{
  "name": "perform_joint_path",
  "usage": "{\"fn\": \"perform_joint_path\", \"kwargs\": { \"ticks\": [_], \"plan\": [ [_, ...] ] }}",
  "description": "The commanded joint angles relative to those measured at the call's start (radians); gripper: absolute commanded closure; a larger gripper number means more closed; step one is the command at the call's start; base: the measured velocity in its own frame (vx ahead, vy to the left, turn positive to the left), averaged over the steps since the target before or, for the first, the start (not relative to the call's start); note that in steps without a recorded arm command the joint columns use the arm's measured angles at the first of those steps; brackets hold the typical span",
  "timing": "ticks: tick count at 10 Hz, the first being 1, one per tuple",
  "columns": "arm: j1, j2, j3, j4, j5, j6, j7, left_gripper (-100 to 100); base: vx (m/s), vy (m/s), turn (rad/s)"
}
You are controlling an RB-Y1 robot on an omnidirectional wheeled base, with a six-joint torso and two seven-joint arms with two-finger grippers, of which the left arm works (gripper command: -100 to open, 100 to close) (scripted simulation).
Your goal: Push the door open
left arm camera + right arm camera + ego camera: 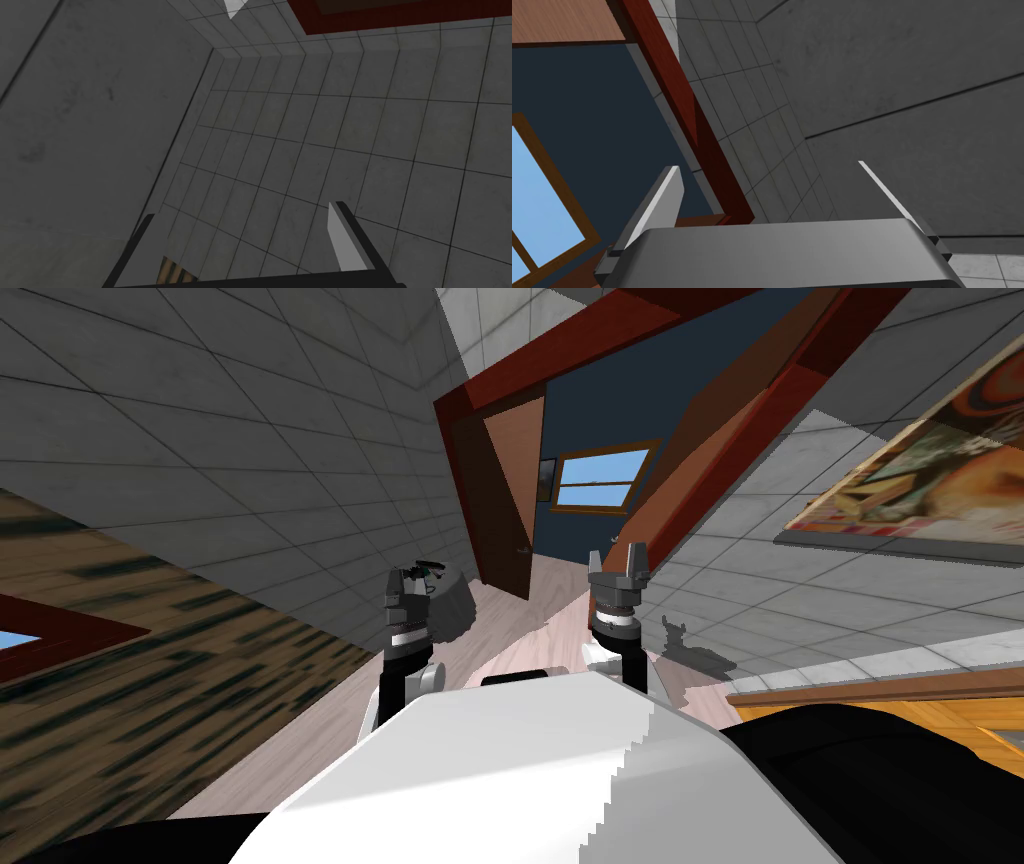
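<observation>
The door (505,493) stands swung inward on the left side of its dark red frame (560,358), a brown slab with a small handle near its edge. Through the opening you can see a deep blue wall and a wood-framed window (597,480). The robot faces that gap over pale plank floor (540,613), both arms raised in front of it and well short of the door. The left tool (415,578) points at grey tiled wall, its blades spread wide with nothing between them. The right tool (615,560) is the same — parted and empty — aimed beside the frame's right post (677,100).
</observation>
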Motion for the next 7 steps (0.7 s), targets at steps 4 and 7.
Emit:
{"fn": "perform_joint_path", "kwargs": {
  "ticks": [4,7],
  "plan": [
    [-0.034,0.025,-0.005,0.084,0.006,-0.020,0.001,-100,0.097,-0.006,-0.050],
    [-0.061,0.041,-0.009,0.153,0.012,-0.036,0.003,-100,0.124,-0.002,-0.055]
  ]
}}
